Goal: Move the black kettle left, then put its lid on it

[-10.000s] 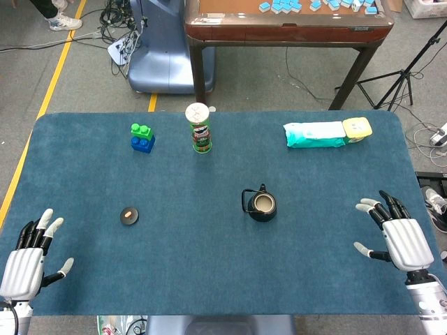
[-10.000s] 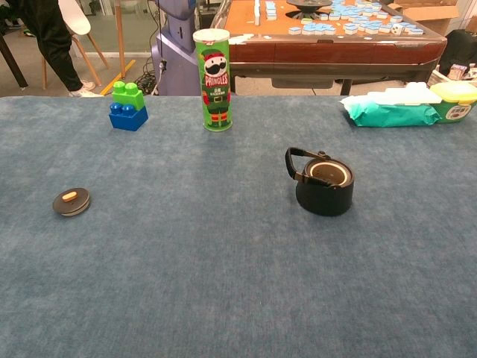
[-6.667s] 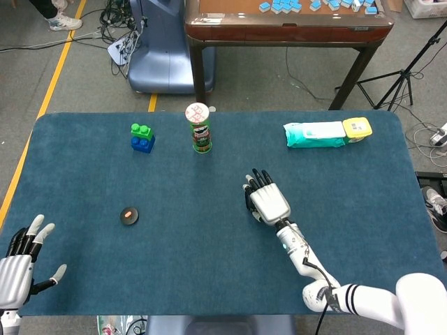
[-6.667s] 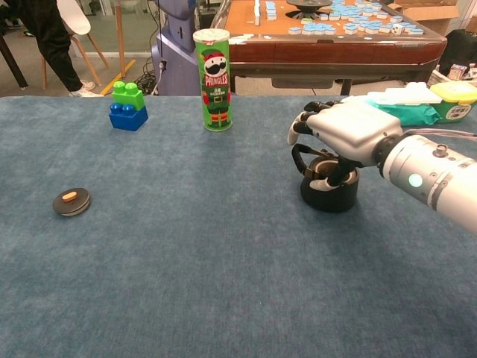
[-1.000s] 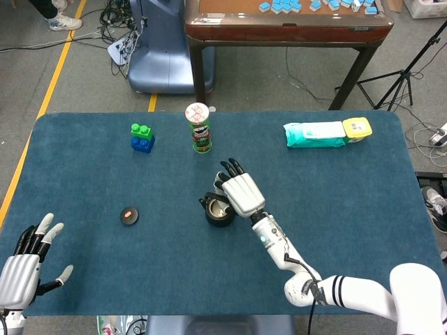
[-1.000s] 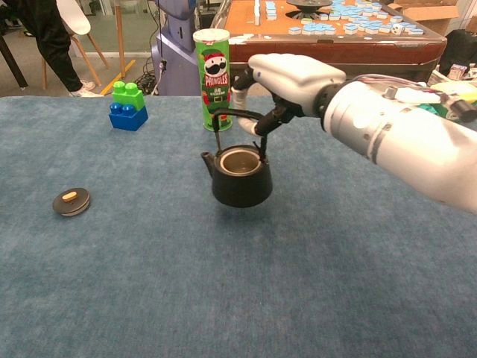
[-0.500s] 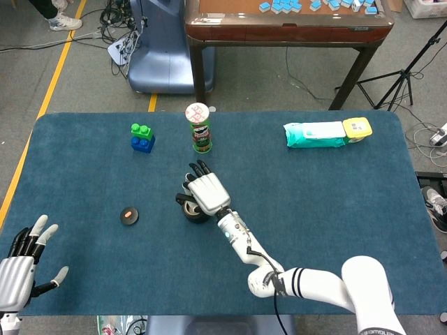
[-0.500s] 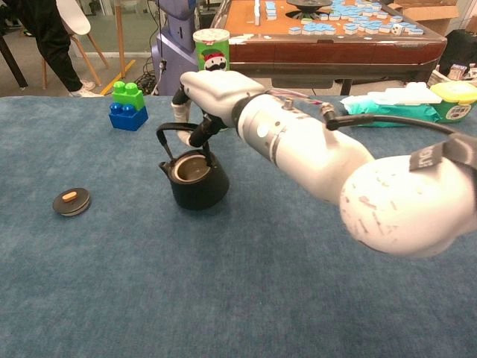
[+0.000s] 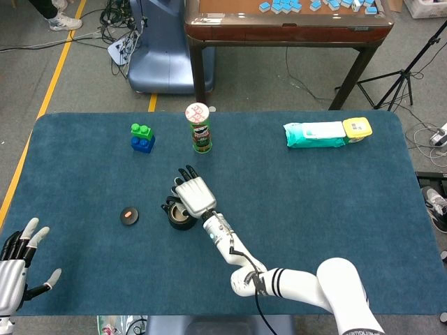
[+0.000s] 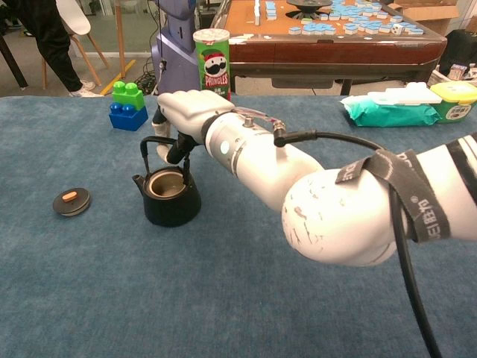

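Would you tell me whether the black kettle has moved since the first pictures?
Yes. The black kettle has gone left, from right of the green Pringles can to left of it, held by the right hand.

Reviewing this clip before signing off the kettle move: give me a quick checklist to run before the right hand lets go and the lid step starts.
1. Right hand grips the handle of the black kettle: ok.
2. Kettle upright, mouth open and unobstructed: ok.
3. Kettle base resting on the table: ok.
4. Lid lying free on the table, left of the kettle and apart from it: ok.
5. Left hand holding nothing, fingers apart, ready for the lid: ok.
6. Pringles can and toy blocks stand clear behind the kettle: ok.
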Robot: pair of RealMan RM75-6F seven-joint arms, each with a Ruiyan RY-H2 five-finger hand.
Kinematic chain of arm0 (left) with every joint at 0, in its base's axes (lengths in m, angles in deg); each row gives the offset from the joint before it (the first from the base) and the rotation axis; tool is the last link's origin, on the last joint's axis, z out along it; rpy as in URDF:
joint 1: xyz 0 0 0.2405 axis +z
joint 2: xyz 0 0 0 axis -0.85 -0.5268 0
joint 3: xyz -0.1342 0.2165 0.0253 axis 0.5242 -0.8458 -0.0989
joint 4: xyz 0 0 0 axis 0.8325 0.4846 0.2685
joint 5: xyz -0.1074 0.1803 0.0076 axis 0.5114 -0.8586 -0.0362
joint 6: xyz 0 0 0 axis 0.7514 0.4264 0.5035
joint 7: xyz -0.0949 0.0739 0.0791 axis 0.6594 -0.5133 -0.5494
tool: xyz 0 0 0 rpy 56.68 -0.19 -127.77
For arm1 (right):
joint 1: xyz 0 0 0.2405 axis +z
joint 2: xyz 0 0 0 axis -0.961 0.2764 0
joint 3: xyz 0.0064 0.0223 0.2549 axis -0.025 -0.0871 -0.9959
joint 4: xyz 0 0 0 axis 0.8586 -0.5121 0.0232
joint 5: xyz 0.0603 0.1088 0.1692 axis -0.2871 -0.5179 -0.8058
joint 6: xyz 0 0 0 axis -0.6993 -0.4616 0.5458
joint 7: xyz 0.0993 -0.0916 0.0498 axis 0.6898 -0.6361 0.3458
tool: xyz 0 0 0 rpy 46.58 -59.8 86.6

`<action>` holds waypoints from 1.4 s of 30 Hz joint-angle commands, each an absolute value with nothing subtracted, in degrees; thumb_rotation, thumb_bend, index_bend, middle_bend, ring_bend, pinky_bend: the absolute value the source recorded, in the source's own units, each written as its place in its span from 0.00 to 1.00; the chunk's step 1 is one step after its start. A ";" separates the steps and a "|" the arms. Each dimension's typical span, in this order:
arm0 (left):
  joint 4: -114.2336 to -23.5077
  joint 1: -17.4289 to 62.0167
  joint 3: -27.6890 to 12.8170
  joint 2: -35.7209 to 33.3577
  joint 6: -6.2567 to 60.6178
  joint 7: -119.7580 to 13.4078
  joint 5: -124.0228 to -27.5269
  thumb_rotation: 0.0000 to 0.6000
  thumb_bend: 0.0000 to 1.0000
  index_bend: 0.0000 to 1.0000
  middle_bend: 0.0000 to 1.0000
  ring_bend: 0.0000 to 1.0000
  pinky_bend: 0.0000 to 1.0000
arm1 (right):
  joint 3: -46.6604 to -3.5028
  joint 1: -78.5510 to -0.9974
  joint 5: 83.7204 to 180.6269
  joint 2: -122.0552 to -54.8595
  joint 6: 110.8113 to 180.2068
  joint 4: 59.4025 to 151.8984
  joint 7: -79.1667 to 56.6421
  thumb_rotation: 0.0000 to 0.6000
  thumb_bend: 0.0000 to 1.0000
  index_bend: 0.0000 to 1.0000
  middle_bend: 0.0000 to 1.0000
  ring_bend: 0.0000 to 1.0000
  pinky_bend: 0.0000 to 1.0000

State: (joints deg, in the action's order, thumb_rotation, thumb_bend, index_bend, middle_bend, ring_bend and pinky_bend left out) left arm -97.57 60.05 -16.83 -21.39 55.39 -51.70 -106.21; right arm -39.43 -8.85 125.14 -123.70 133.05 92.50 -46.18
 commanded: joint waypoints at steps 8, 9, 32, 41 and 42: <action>-97.25 60.16 -16.79 -21.23 55.35 -51.61 -106.29 1.00 0.25 0.11 0.00 0.00 0.00 | -39.21 -8.94 121.56 -121.54 132.32 95.74 -48.41 1.00 0.48 0.28 0.19 0.02 0.05; -97.26 60.16 -16.79 -21.22 55.33 -51.66 -106.28 1.00 0.25 0.11 0.00 0.00 0.00 | -39.14 -8.98 121.12 -121.16 132.27 96.22 -48.82 1.00 0.45 0.23 0.17 0.01 0.04; -93.77 55.06 -14.14 -21.95 49.24 -50.64 -105.27 1.00 0.25 0.12 0.00 0.00 0.00 | -30.01 -22.71 125.42 -100.57 147.89 122.06 -50.66 1.00 0.17 0.10 0.15 0.00 0.00; -90.91 47.24 -12.69 -22.41 38.20 -49.45 -104.31 1.00 0.25 0.19 0.00 0.00 0.00 | -25.16 -32.65 132.47 -86.61 155.90 134.98 -46.08 1.00 0.18 0.16 0.17 0.00 0.00; -90.69 46.26 -12.59 -22.51 36.63 -49.40 -104.06 1.00 0.25 0.20 0.00 0.00 0.00 | -24.89 -33.45 133.12 -85.47 156.50 135.83 -45.48 1.00 0.18 0.16 0.17 0.00 0.00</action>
State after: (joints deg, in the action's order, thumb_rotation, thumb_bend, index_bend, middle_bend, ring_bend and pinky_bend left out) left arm -91.60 48.63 -13.11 -22.28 39.65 -49.85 -104.61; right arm -26.45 -30.79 130.80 -88.56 154.24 133.04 -47.46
